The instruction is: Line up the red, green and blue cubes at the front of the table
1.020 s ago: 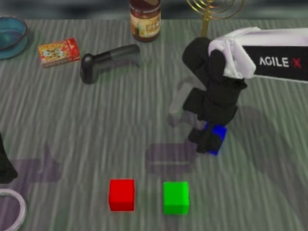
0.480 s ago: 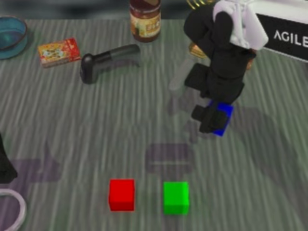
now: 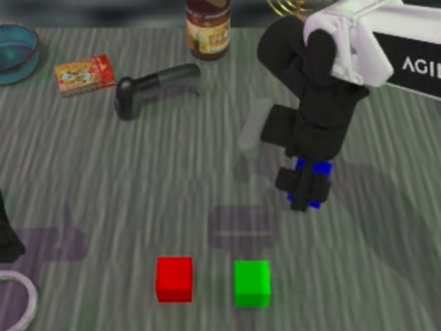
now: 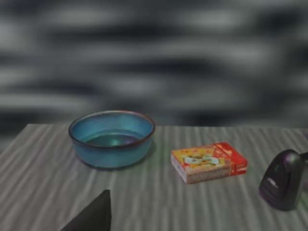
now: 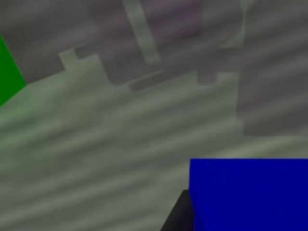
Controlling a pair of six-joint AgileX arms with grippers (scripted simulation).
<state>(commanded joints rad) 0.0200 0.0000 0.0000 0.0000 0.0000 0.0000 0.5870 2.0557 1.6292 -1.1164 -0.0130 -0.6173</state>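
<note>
1. Two cubes are seen at the front of the tabletop (image 3: 124, 200): the green cube (image 3: 251, 282) and, just to its left with a gap between, the red cube (image 3: 173, 278).
2. Level with the green cube at the far left edge, the left gripper (image 3: 8, 238) is parked beside a white ring (image 3: 17, 300); whether its jaws are parted cannot be told.
3. Behind the green cube and a little to its right, the blue cube (image 3: 309, 183) is held clear of the tabletop, clenched in the jaws of the right gripper (image 3: 303, 186), which hangs from the AgileX arm reaching in from the right.
4. In the right wrist view the blue cube (image 5: 250, 195) is pressed against a dark finger (image 5: 178, 214), with the green cube (image 5: 8, 72) showing at the edge.
5. Well behind and left of the green cube, a dark handheld scanner (image 3: 148, 86) lies on its side.
6. Further left of it lies a red-orange printed box (image 3: 85, 73), and beyond that a blue bowl (image 3: 15, 49) at the back left corner.
7. At the back edge, behind the green cube, a jar (image 3: 207, 27) stands upright, with a gold wire stand (image 3: 289, 8) to its right.
</note>
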